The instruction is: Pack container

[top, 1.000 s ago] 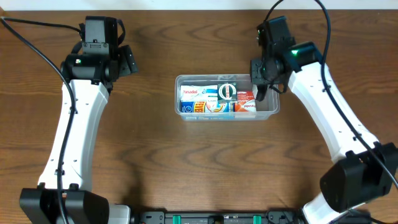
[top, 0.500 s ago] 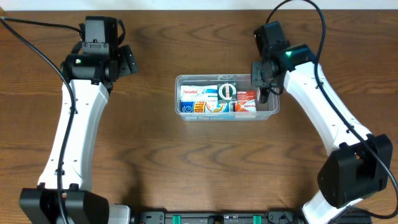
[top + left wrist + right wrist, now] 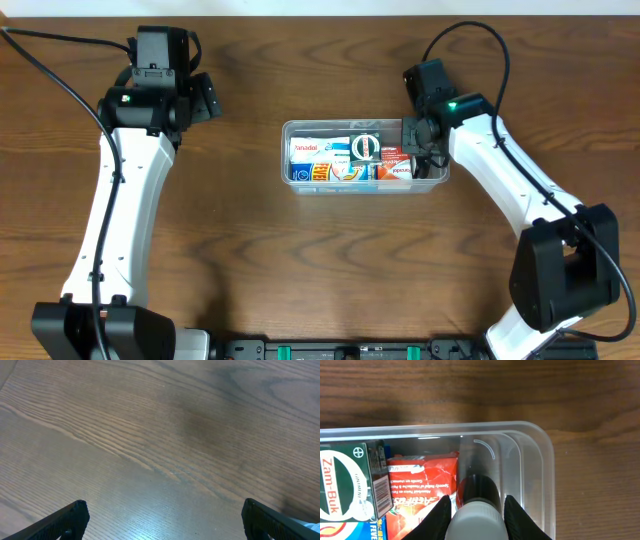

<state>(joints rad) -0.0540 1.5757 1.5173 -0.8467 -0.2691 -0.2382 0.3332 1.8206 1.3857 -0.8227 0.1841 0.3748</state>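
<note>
Jaws of the right gripper (image 3: 477, 510) were closed around a small bottle (image 3: 476, 492), holding it at its pale cap with the dark body pointing down. Directly below the jaws lay the container (image 3: 542, 447), and the bottle hung over the free gap at its end. Jaws of the left gripper (image 3: 165, 512) stood wide apart and held nothing, with only bare table (image 3: 160, 435) beneath them and the container well apart.

The gap looked tight. Lowered slightly off line, the bottle could snag the red packet (image 3: 422, 485) just beside the jaws, or a finger could strike the end wall on the other side. The tub looked light and the table smooth, so a knock would probably push it along. Let go too high, the round bottle might tip or roll across the other goods.

The container was clear, thin plastic with rounded corners and a stepped rim. The red packet was glossy and creased. Beyond it from the jaws sat a green and white card box (image 3: 350, 485) with sharp, flat faces. The table was dark wood with a visible grain.
</note>
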